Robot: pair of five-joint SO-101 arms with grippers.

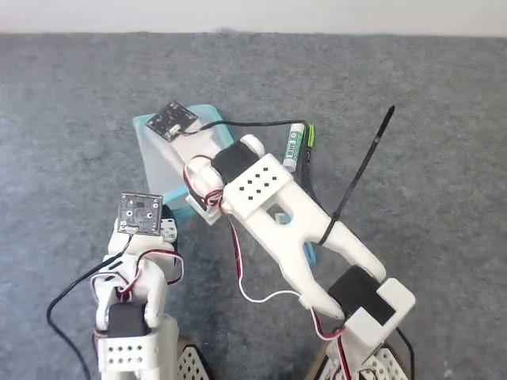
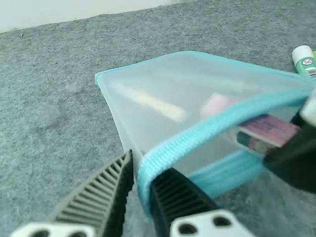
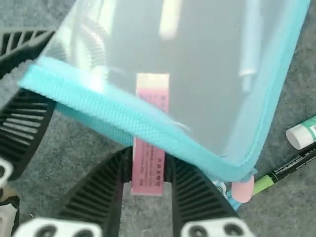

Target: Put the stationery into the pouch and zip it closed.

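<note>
The translucent pouch [image 1: 161, 154] with a cyan zip edge [image 2: 197, 136] lies at the table's middle. My left gripper [image 2: 145, 165] is shut on the zip edge at the pouch's near corner. My right gripper [image 3: 148, 158] is shut on a pink eraser [image 3: 147, 175], which pokes partway into the pouch [image 3: 197, 64] mouth. Inside the pouch [image 2: 148, 84] lie a pale stick [image 2: 153, 103] and a whitish pen [image 2: 217, 104]. A glue stick [image 1: 295, 146] and a green pen [image 1: 310, 134] lie on the carpet just right of the pouch.
The grey carpet [image 1: 412, 87] stretches open to the left, right and far side. The right arm [image 1: 269, 198] lies across the pouch's right half. A thin black strap [image 1: 368, 158] sticks up from that arm. The right gripper's ribbed fingers [image 3: 22, 123] sit close beside the eraser.
</note>
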